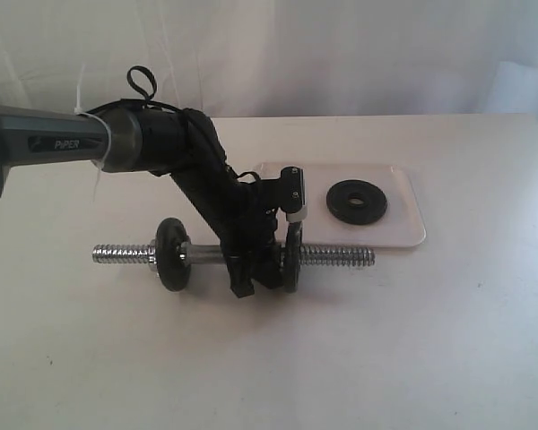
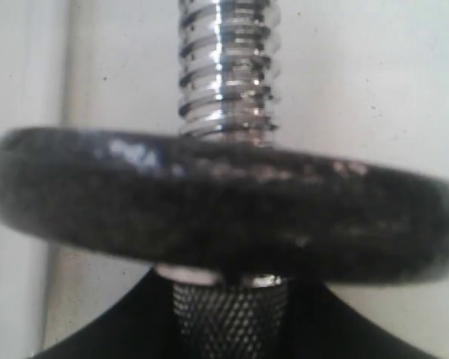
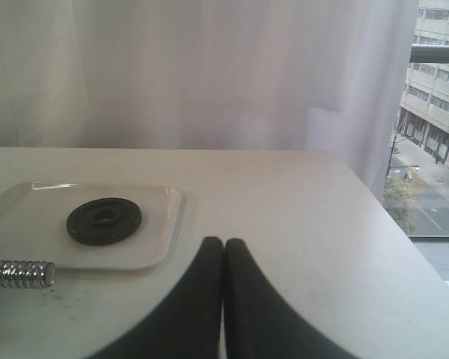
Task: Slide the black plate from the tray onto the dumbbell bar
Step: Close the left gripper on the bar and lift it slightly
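Observation:
The black plate (image 1: 357, 201) (image 3: 104, 221) lies flat on the white tray (image 1: 403, 224) (image 3: 161, 239), apart from both grippers. In front of the tray the dumbbell bar (image 1: 336, 255) (image 2: 228, 67) rests on the table with a black disc (image 1: 171, 255) on its left part and another (image 1: 291, 260) (image 2: 209, 209) right of centre. My left gripper (image 1: 260, 269) (image 2: 230, 303) is shut on the bar's knurled handle, just left of that second disc. My right gripper (image 3: 224, 243) is shut and holds nothing; it hovers over the table to the right of the tray, out of the exterior view.
The bar's threaded right end (image 3: 19, 274) points past the tray's front edge. The white table (image 1: 448, 340) runs to a curtain at the back. Its right edge (image 3: 393, 224) borders a window. The left arm (image 1: 63, 139) crosses the table's left side.

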`<state>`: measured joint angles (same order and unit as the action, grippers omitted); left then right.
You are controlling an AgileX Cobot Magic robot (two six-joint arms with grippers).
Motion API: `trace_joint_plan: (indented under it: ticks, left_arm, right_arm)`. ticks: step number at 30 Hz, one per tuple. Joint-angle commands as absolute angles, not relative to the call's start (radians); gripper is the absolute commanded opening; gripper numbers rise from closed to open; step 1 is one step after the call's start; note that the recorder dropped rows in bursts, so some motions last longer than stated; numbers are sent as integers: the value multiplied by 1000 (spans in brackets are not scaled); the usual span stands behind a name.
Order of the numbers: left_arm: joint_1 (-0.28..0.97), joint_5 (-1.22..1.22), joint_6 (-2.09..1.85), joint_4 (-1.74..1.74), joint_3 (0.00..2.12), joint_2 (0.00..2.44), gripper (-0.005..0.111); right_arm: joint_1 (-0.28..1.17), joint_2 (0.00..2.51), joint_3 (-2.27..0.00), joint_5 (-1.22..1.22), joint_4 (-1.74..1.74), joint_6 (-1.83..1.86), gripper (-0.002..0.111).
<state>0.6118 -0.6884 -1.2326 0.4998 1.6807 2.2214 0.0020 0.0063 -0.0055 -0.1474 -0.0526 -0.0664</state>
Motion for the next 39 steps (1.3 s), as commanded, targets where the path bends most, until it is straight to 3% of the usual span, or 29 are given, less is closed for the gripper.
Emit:
trace_joint_plan:
  ticks: [1, 25, 39]
  left_arm:
    - [622, -728, -1227, 534, 1666, 2242, 4]
    - [463, -899, -1549, 1045, 1666, 2240, 0]
    - [458, -943, -1600, 1063, 1666, 2233, 0]
  right_arm:
    - [0, 0, 0, -143, -53, -67, 0]
    - [0, 0, 0, -143, -53, -67, 0]
    - [0, 0, 0, -113, -42, -127, 0]
